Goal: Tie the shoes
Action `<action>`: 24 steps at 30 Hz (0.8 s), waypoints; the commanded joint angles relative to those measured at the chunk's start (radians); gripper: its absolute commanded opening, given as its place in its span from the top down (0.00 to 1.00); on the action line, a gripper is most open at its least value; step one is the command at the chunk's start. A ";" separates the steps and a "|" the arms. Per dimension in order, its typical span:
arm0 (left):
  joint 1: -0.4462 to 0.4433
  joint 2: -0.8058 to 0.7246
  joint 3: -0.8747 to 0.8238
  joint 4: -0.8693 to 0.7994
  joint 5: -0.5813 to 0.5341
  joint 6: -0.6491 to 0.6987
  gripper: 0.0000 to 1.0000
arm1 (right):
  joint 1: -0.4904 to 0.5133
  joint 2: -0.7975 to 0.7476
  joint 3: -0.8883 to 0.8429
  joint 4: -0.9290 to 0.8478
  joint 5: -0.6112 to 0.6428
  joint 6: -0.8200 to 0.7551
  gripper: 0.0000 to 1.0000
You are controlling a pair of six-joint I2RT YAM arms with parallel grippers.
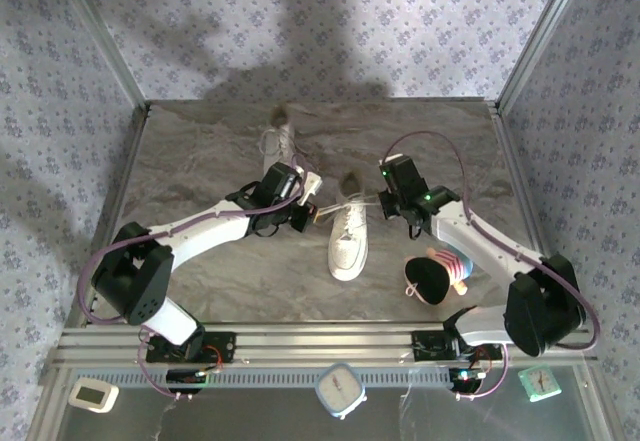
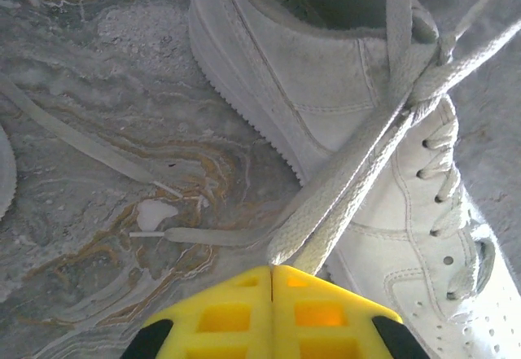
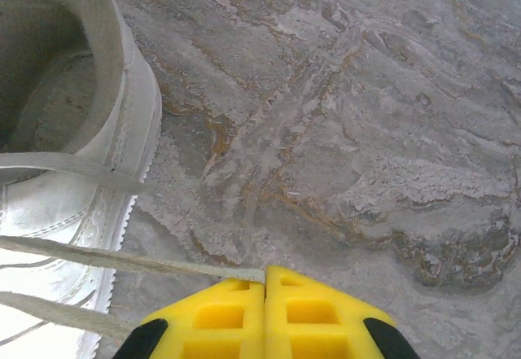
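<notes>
left hand point(image 2: 271, 273): clamped on a lace point(image 2: 350, 172), which is held taut.
right hand point(image 3: 265, 276): clamped on the other lace end point(image 3: 122, 260).
near shoe point(image 1: 349, 241): lies between both hands on the tabletop point(image 1: 200, 161).
handling: laces are judged soft, flat and slippery, best gripped near the ends; the shoe is judged light and easily dragged.

Top view: illumination is bright and diffuse, arriving from above. Broad soft shadows fall on the back wall point(image 1: 300, 51) and darken the far edge of the bench point(image 1: 200, 161). The wall's upper centre is washed out.

Left wrist view: light is even. The lace point(image 2: 350, 188) and left pincer point(image 2: 271, 269), nearest the lens, are slightly soft.

Right wrist view: the sneaker point(image 3: 49, 212) clips to white at lower left. The bench texture is sharp.
</notes>
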 commanded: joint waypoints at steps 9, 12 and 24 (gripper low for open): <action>-0.020 0.034 0.067 -0.142 -0.121 0.059 1.00 | 0.007 0.132 0.099 -0.127 0.192 -0.004 1.00; -0.022 0.040 0.071 -0.145 -0.128 0.061 1.00 | 0.010 0.159 0.113 -0.141 0.207 -0.005 1.00; -0.032 0.063 0.085 -0.197 -0.200 0.084 1.00 | 0.023 0.251 0.161 -0.189 0.260 -0.010 1.00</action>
